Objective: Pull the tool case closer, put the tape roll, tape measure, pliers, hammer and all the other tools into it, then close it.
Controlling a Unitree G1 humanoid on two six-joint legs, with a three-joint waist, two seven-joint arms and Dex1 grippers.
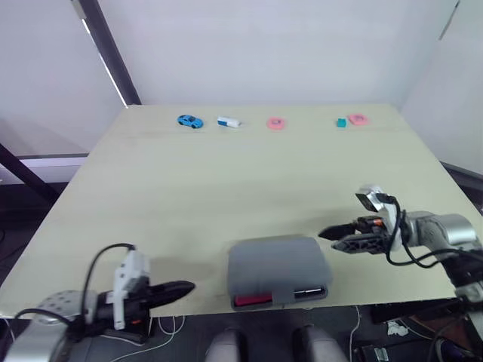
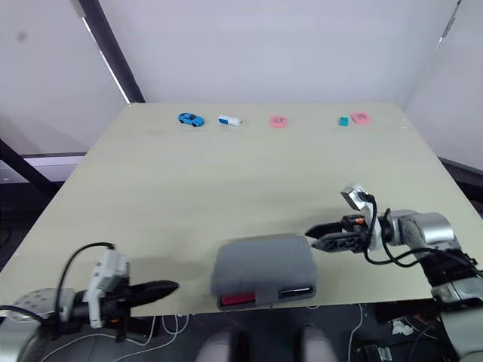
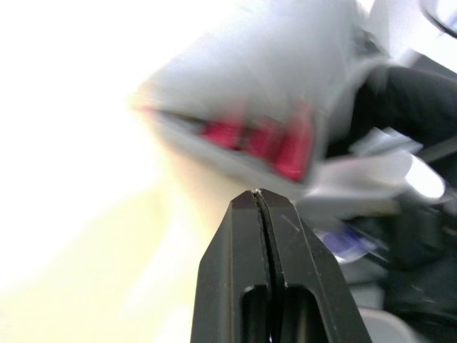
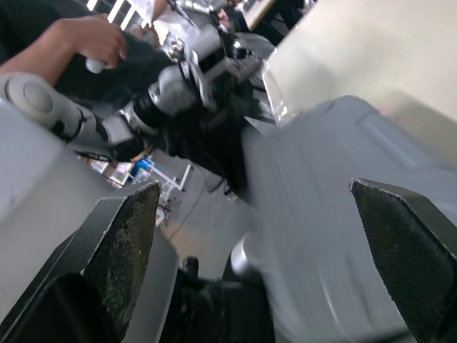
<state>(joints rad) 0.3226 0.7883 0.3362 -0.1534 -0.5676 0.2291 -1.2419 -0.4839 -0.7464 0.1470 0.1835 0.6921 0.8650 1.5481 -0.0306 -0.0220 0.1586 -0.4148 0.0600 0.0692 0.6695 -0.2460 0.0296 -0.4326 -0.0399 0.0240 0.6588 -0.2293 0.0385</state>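
**Near edge, 7 o'clock:** the left gripper (image 1: 187, 288) points toward the tool case, jaws clenched on nothing.

**6 o'clock:** the tool case (image 1: 278, 264) lies at the near edge of the table (image 1: 226, 188), lid down, a grey catch (image 1: 253, 299) on its front.

**4 o'clock:** the right gripper (image 1: 329, 239) has its jaws released, tips just beside the case's right side.

**12 o'clock:** a row of small coloured items (image 1: 276, 124) lines the far edge.

**Judgement:** the case looks near enough. Steady it from the left while the right works the lid, and avoid pushing it off the edge.
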